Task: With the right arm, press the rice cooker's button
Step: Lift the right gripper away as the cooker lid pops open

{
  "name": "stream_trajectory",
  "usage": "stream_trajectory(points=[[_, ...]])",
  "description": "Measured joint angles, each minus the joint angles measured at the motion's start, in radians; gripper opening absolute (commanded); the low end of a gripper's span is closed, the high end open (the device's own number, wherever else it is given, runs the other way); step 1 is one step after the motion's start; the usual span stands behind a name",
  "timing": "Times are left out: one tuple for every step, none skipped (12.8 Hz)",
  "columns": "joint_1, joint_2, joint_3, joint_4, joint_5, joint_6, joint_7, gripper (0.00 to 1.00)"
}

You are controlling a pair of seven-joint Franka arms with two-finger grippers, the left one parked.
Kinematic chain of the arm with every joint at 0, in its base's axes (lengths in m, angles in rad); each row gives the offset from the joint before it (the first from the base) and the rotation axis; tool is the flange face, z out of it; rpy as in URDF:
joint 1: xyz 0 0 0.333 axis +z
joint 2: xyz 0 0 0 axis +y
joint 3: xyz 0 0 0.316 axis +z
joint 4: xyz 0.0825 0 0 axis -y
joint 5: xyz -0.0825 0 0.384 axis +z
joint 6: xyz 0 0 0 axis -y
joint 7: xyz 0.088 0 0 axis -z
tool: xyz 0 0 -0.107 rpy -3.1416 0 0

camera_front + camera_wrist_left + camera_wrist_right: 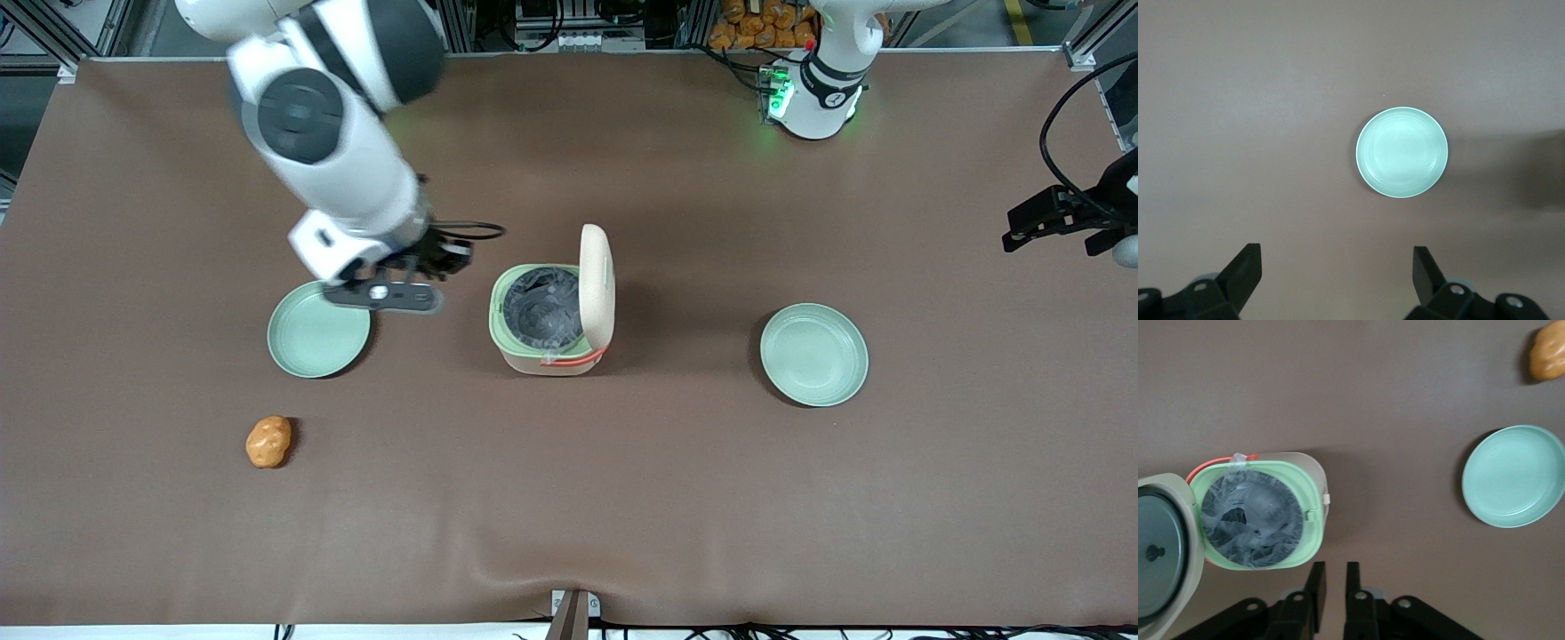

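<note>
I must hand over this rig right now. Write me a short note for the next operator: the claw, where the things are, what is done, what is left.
Claw: hangs above the table between the rice cooker and the nearer green plate, fingers almost together, holding nothing, touching nothing.
Rice cooker: mid-table, lid standing open, dark inner bowl visible.
Green plate: beside the cooker, toward the working arm's end, partly under the claw.
Second green plate: toward the parked arm's end.
Orange lumpy item: nearer the front camera than the first plate.
Done: lid is up, so the button seems already pressed.
Left: probably only to pull the arm away.
</note>
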Motion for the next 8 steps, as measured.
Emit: stream_trajectory(points=[[-0.034,-0.031,-0.002,0.009,-0.001,-0.039,-0.044,1.0],[-0.072,-0.069,-0.003,0.011,-0.002,-0.092,-0.088,1.0],[-0.111,-0.106,-0.004,0.012,-0.011,-0.145,-0.131,1.0],[-0.15,-0.139,-0.004,0.011,-0.036,-0.183,-0.183,1.0],[-0.185,-0.165,-0.005,0.011,-0.063,-0.21,-0.248,1.0],[-0.221,-0.186,-0.005,0.01,-0.08,-0.23,-0.306,1.0],[-0.258,-0.205,-0.005,0.007,-0.083,-0.244,-0.349,1.0],[-0.291,-0.22,-0.006,-0.001,-0.084,-0.252,-0.383,1.0]])
